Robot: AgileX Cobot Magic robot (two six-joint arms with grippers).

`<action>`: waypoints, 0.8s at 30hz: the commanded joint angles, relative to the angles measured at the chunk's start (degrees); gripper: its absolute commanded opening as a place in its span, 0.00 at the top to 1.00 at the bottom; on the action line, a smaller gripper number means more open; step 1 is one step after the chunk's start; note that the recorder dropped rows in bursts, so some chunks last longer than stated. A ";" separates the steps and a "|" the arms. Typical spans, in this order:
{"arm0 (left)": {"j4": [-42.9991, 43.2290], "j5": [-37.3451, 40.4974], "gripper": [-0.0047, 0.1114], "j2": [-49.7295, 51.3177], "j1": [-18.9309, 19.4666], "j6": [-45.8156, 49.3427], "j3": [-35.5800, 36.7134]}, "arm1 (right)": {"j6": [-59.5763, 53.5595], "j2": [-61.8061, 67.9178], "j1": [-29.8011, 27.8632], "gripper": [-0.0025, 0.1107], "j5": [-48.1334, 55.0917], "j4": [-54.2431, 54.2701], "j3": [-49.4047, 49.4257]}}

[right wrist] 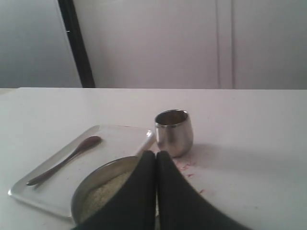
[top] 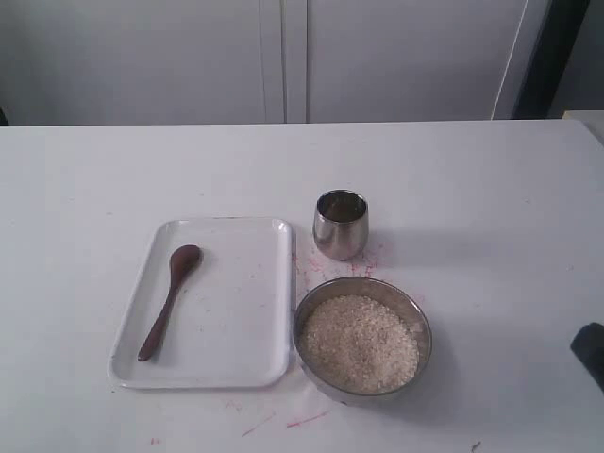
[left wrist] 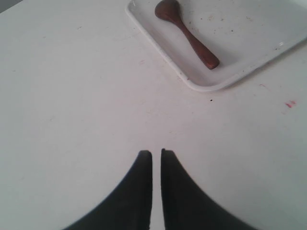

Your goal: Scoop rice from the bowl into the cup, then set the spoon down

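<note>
The dark wooden spoon [top: 170,300] lies loose on a white tray [top: 241,311], left of the bowl. The wide steel bowl [top: 363,283] holds a mound of rice [top: 359,342]. Just behind it the small steel cup [top: 341,225] stands upright. My left gripper [left wrist: 156,152] is open and empty, hovering over bare table short of the tray [left wrist: 240,52] and spoon [left wrist: 187,36]. My right gripper [right wrist: 156,153] is shut and empty, in front of the bowl [right wrist: 93,179], rice [right wrist: 103,194] and cup [right wrist: 173,132]. The spoon [right wrist: 64,160] is off to one side of it.
A white table [top: 491,189] carries everything, with faint red marks near the cup and bowl. Only a dark bit of my right arm [top: 590,351] shows at the exterior view's right edge. White cabinet doors [top: 283,57] stand behind the table.
</note>
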 commanded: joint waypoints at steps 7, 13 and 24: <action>0.03 1.88 0.84 -0.17 0.00 -0.33 0.53 | -0.51 -0.27 -9.60 0.98 -0.17 0.00 0.30; 0.03 1.88 0.84 -0.17 0.00 -0.33 0.53 | -0.51 -0.27 -13.36 0.98 -0.17 0.00 0.30; 0.03 1.88 0.84 -0.17 0.00 -0.33 0.53 | -0.51 -0.27 -20.26 0.98 -0.17 0.00 0.30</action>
